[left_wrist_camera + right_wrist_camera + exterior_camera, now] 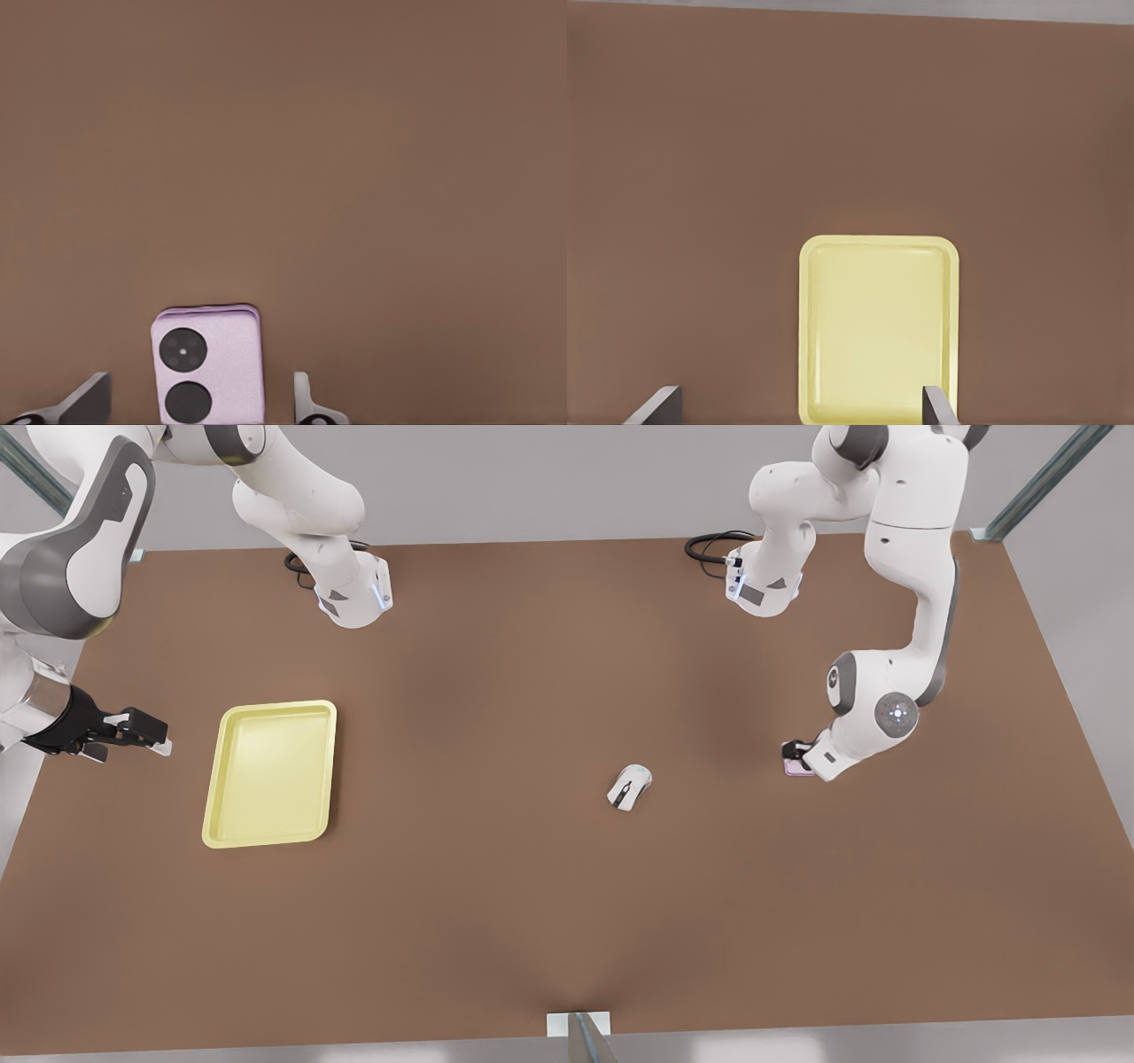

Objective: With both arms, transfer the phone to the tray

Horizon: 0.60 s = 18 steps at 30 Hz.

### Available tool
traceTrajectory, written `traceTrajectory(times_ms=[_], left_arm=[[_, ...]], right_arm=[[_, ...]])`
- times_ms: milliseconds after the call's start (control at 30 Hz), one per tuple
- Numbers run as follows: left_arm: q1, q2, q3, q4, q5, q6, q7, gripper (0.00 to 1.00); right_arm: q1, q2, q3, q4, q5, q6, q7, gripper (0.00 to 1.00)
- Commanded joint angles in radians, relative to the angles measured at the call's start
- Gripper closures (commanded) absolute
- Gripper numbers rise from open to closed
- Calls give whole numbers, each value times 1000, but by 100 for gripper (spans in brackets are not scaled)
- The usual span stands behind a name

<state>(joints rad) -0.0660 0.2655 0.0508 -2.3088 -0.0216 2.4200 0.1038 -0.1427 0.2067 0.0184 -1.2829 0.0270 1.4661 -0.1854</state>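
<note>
The pale pink phone (796, 770) (208, 367) lies flat on the brown table at the front view's right, its two dark circles facing up. My left gripper (798, 755) (202, 381) is low over it and open, one finger on each side with a gap to the phone's edges; the arm's wrist hides most of the phone in the front view. The pale yellow tray (275, 775) (877, 328) sits at the front view's left. My right gripper (158, 742) (801, 391) hovers open just outside the tray's outer side, pointing toward it, holding nothing.
A white computer mouse (629, 786) with a dark stripe lies near the table's middle, between phone and tray. Both arm bases (354, 598) (762, 584) stand at the far edge with black cables (709, 545). A metal post (578, 1036) sits at the near edge.
</note>
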Motion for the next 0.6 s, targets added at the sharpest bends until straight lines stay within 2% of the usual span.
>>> traceTrajectory(times_ms=[0, 133, 567], left_arm=[[0, 9, 0, -20, 2, 102, 4, 0], [0, 12, 17, -64, 2, 111, 4, 0], [0, 69, 35, -64, 2, 151, 2, 0]], right_arm=[[0, -1, 0, 0, 1, 0, -16, 0], [0, -1, 0, 0, 1, -1, -16, 0], [0, -1, 0, -1, 1, -1, -17, 0]])
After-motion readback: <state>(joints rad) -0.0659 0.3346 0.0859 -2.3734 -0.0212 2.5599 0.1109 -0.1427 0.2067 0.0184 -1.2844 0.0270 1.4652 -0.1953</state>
